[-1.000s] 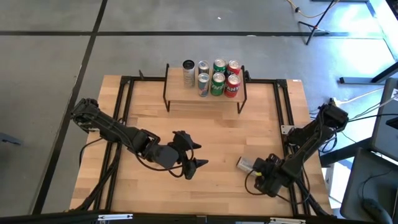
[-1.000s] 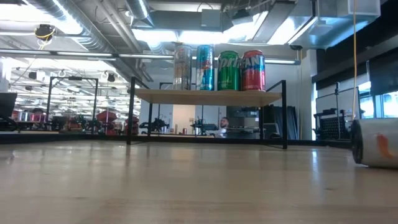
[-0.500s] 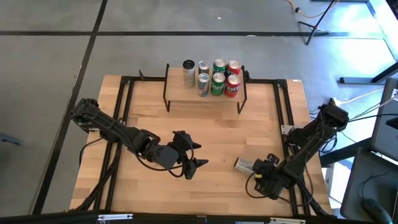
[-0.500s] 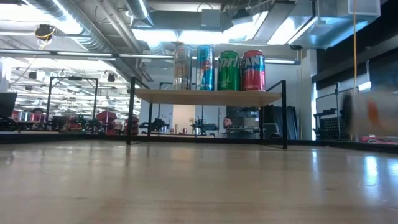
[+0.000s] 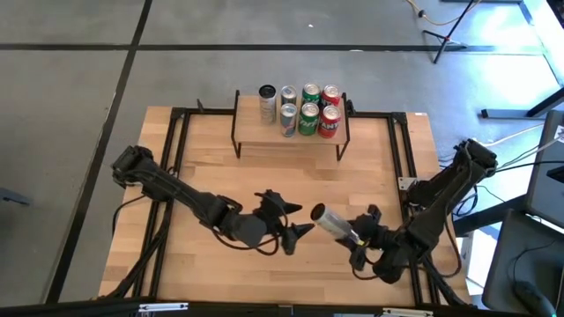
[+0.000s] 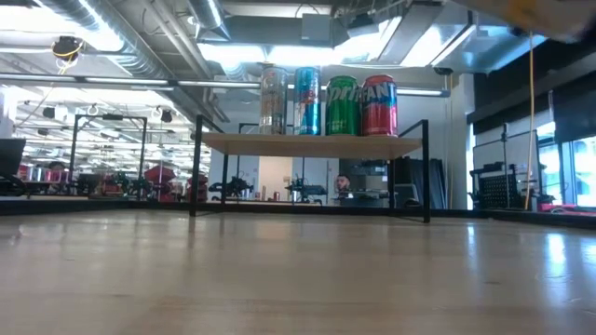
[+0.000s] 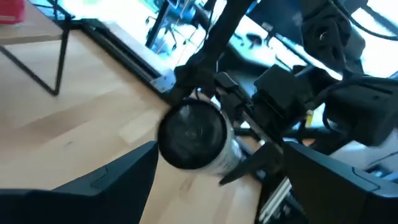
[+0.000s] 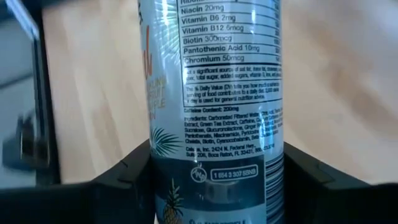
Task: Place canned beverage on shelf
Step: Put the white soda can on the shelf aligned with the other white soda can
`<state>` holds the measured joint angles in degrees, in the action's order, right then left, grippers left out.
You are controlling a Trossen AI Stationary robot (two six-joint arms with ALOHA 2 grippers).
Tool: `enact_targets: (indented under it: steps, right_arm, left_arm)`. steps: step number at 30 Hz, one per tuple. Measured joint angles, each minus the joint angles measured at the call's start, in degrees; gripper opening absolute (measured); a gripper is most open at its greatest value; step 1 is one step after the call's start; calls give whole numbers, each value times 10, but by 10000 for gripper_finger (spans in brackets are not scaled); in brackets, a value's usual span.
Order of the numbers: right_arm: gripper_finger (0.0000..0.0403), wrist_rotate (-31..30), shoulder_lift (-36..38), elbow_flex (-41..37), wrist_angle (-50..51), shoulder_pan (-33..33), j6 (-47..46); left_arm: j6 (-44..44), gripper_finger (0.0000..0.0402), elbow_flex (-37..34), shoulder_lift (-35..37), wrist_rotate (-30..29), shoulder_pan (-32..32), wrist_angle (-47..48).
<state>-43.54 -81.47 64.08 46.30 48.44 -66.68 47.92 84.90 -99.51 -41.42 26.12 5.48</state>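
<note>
A silver can with a pineapple print is in my right gripper, above the table's near right part. It fills the right wrist view, and its dark round end faces the left wrist view. My left gripper is open and empty, just left of the can, its fingers apart on either side of the view. The shelf stands at the table's far middle on thin black legs, with several cans upright on it. It also shows in the low view. My right gripper pinches the can's side wall between its two fingers, on the part of the can nearest the arm. The fingers come from the table's right. The can is lifted clear of the table, tilted, its free end toward my left gripper.
A black metal frame runs along the table's edges. Bare wood lies between the shelf and the grippers. The shelf's left part has no cans on it. The room beyond the table shows in the low view.
My right gripper has lifted the can, which lay on the table near the right edge, clear of the wood and carried it toward the table's left. In the low view the can has risen out of sight. My left gripper has moved toward the table's right, toward the can.
</note>
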Motion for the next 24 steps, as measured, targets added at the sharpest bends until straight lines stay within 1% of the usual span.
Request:
enact_targets:
  steps: [3, 8, 11, 13, 16, 19, 21, 23, 24]
  right_arm:
    - [219, -39, 0, 21, -29, -23, 61]
    - [219, -45, 0, 57, -47, -54, 134]
    - [219, -64, 1, 73, -40, -59, 154]
    - [219, -62, 3, 88, -11, -70, 156]
    - [219, -78, 14, 94, 34, -74, 139]
    - [219, -91, 40, 97, 27, -74, 145]
    - [219, -87, 59, 97, 26, -81, 155]
    - [219, -76, 81, 96, 6, -87, 181]
    - [219, -73, 91, 96, -11, -92, 201]
  left_arm:
    - [-16, 337, 0, -21, -3, -9, -56]
    - [-62, 338, 1, -24, -29, -8, -115]
    - [-109, 338, 1, -20, -51, -5, -153]
    - [-128, 338, 1, -9, -69, 1, -156]
    - [-169, 337, -1, 12, -123, 21, -146]
    - [-222, 337, 0, 39, -175, 37, -151]
    - [-239, 337, 2, 49, -200, 38, -153]
    - [-241, 337, 1, 47, -195, 32, -146]
    - [-237, 337, 0, 45, -175, 26, -139]
